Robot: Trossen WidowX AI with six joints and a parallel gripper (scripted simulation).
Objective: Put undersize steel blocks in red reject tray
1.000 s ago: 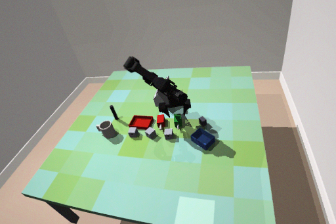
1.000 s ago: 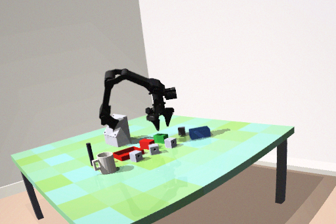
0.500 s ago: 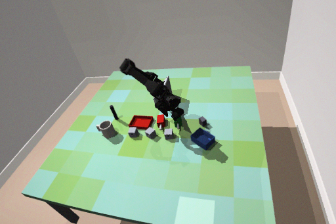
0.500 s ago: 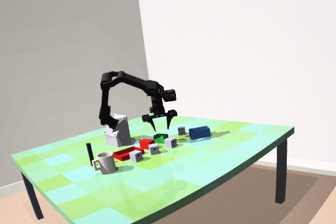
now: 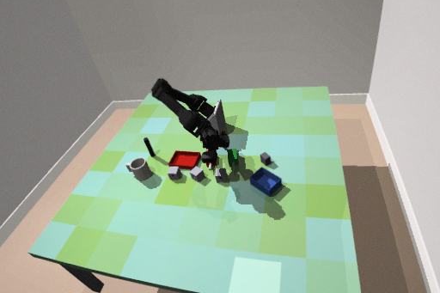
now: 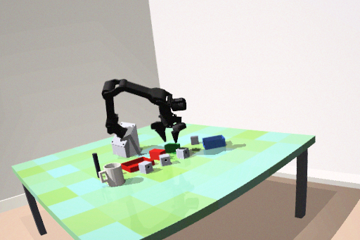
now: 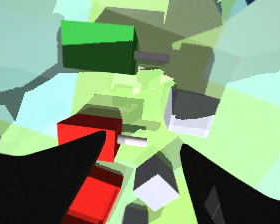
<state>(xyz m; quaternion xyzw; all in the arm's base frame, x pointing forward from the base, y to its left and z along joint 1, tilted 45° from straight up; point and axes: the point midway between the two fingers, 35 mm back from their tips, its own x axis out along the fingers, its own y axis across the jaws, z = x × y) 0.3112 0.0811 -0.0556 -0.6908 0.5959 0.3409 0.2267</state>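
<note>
Green gauge (image 5: 233,156) (image 6: 172,148) (image 7: 98,48) lying flat, grey pin (image 7: 152,57) sideways; steel blocks (image 5: 197,173) (image 6: 164,160) (image 7: 156,192) outside shallow red tray (image 5: 185,161) (image 6: 130,167) (image 7: 94,199).

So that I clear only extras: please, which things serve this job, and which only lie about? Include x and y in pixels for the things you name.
For the job:
- green gauge (image 5: 233,156) (image 6: 172,148) (image 7: 98,47)
- steel blocks
- red tray (image 5: 185,160) (image 6: 133,165) (image 7: 93,199)

Apparently extras:
- mug (image 5: 141,169) (image 6: 114,174)
- black cylinder (image 5: 149,147) (image 6: 95,165)
- blue bin (image 5: 265,182) (image 6: 214,142)
- red gauge (image 6: 157,154) (image 7: 84,134)
</note>
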